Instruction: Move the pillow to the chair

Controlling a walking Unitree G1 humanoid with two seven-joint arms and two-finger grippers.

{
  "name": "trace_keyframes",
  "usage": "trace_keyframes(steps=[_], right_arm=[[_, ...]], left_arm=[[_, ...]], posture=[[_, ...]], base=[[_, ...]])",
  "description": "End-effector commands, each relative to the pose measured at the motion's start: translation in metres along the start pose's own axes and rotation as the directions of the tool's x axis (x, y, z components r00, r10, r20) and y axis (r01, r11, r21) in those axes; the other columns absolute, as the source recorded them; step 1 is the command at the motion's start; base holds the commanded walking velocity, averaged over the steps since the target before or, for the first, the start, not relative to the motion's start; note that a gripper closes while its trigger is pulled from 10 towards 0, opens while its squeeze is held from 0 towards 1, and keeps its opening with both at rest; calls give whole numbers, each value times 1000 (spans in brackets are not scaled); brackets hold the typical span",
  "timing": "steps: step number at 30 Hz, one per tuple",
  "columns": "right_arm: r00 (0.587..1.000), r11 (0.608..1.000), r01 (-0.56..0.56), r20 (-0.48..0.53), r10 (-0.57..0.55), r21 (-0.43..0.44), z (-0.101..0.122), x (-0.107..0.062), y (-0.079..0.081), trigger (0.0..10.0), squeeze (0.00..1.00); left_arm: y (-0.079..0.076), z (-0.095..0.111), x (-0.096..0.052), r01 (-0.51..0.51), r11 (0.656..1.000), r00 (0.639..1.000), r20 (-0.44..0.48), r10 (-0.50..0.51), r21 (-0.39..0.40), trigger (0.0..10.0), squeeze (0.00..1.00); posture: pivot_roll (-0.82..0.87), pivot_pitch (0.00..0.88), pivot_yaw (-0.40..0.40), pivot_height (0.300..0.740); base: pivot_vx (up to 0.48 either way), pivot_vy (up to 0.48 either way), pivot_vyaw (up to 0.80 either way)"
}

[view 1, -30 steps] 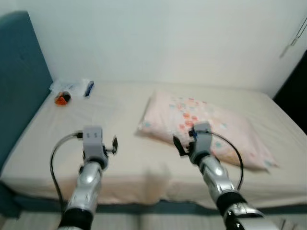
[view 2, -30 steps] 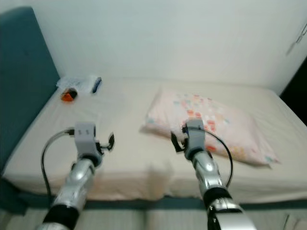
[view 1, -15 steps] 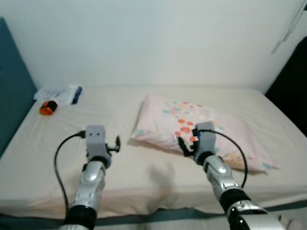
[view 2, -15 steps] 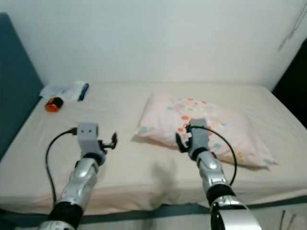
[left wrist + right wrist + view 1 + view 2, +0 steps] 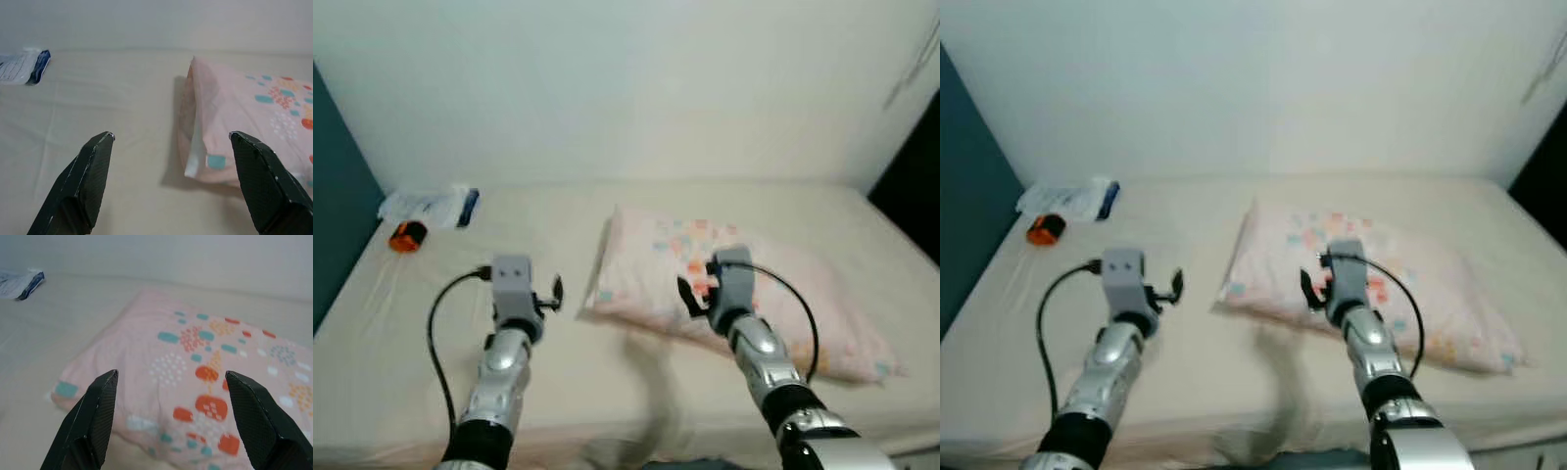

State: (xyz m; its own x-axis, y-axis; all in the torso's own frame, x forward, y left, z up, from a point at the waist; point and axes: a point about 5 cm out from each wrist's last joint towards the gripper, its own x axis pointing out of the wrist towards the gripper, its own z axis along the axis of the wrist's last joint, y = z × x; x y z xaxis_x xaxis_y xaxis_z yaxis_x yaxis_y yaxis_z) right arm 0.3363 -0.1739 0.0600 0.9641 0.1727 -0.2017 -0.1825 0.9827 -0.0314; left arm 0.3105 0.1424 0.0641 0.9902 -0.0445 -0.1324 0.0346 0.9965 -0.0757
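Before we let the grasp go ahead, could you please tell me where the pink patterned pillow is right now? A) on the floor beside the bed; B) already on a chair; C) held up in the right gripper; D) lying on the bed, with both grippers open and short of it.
D: the pillow lies flat on the bed, while the left gripper and right gripper have their fingers spread and hold nothing.

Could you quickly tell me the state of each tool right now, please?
Left tool: open, empty, near the pillow edge.
Right tool: open, empty, above the pillow.
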Motion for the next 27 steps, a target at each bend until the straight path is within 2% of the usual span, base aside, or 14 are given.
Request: trace_keyframes(steps=[1,25,27], right_arm=[[1000,1000,-4,-12,4,11,-2,1,4,10000,0],[1000,1000,-12,-9,12,10,-1,1,6,10000,0],[1000,1000,-11,-10,11,10,-2,1,6,10000,0]], left_arm=[[5,-1,-2,-13,1000,1000,-7,13,6,10000,0],[7,-2,-4,-27,1000,1000,-7,27,15,10000,0],[6,-3,-4,-22,1000,1000,-11,22,19,10000,0]], posture=[[-31,0,-65,740],[-30,0,-67,740],[-30,0,-67,740]], base=[[0,0,0],[0,0,0],[0,-480,0]])
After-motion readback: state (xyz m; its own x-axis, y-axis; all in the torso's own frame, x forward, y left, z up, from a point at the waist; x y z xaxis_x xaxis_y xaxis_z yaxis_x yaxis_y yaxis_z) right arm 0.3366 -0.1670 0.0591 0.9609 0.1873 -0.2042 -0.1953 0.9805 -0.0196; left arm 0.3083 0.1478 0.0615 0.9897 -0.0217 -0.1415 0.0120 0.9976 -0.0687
